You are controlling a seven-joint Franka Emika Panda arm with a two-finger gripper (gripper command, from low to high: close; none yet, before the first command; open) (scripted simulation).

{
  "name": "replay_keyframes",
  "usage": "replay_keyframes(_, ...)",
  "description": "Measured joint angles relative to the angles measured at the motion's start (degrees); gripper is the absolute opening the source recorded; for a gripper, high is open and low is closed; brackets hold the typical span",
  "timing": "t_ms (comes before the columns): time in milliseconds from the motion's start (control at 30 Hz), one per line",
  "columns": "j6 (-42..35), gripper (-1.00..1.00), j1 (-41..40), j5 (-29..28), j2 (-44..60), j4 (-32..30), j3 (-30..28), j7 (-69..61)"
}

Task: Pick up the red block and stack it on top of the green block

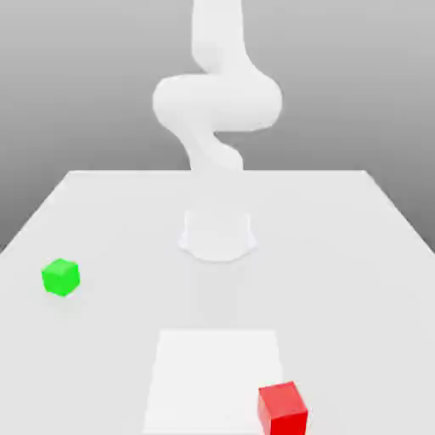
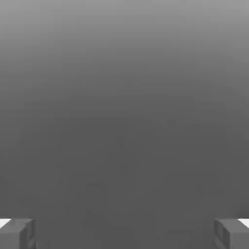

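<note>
Setting: bare simulated robot test scene, not a lived-in room.

Evidence:
- Table [image 1: 102, 221]: flat, white, featureless slab, edges running back to a straight far border; no grain, marks or wear.
- Backdrop: plain grey gradient behind and above the table, with no walls, windows or furniture.
- Arm [image 1: 217, 102]: smooth white robot arm rising from a round base at the table's middle, rendered without seams or cables.
- Square patch [image 1: 217, 374]: slightly brighter white area on the table's near side.
- Props: red block [image 1: 282, 408] and green block [image 1: 60, 277], plain matte cubes in flat colours, well apart.
- Lighting: even, soft, faint shadows only.
</note>
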Motion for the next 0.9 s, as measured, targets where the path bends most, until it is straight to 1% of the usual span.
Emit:
replay_keyframes(833, 18.09, 0.0, 4.33, -2.21, 52.28, -5.87, 4.09, -2.47)
replay_keyframes(900, 20.69, 0.0, 4.69, -2.66, 56.43, -5.69, 3.93, -2.28)
